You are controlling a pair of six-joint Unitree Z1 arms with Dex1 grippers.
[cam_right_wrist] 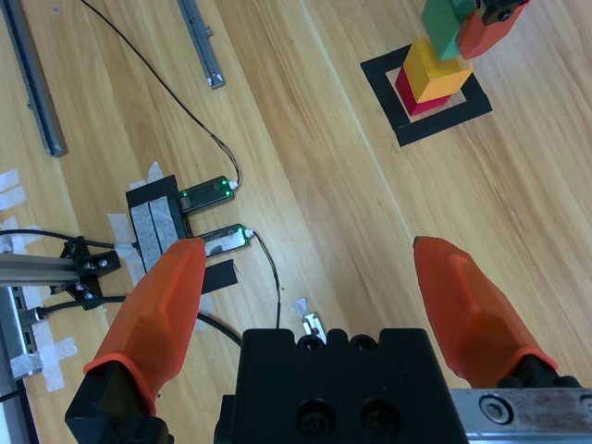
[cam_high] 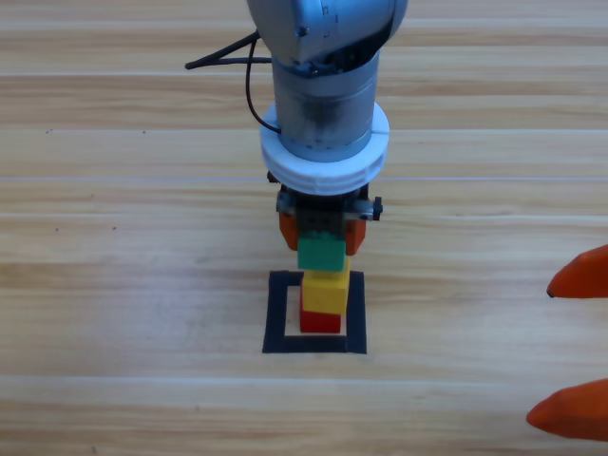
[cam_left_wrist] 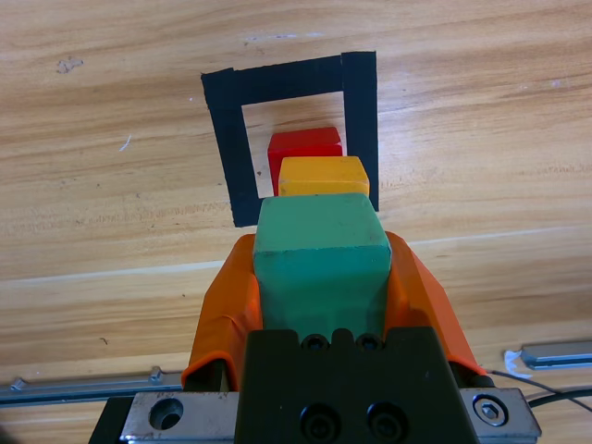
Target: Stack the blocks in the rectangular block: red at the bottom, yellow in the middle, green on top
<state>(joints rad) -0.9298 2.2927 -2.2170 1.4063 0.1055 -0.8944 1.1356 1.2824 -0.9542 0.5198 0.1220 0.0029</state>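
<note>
Done so far: we see the red cube (cam_high: pixel 320 321) sitting inside the rectangular block (cam_high: pixel 315 344) of black tape, toward its near side, with the yellow cube (cam_high: pixel 325 292) resting off-centre on top of it.
Green cube: the green cube (cam_left_wrist: pixel 321 259) is held between the orange jaws of the left gripper (cam_high: pixel 322 234), above the yellow cube and slightly toward the table's far edge; from the right wrist view it looks tilted and not yet seated flat.
Left gripper: its jaws are closed on the green cube's two sides, the cube filling the gap between them.
Right gripper: the right gripper (cam_high: pixel 577 347) waits at the table's right edge, its jaws spread wide with nothing between them.
Table: the table (cam_high: pixel 123 285) around the tape square carries no other blocks that we can see.
Left to do: we judge two of three layers finished; the green cube needs to be brought squarely over the yellow one, set down level, and released.
Risk: we think a skewed release could nudge the yellow cube off the red.
</note>
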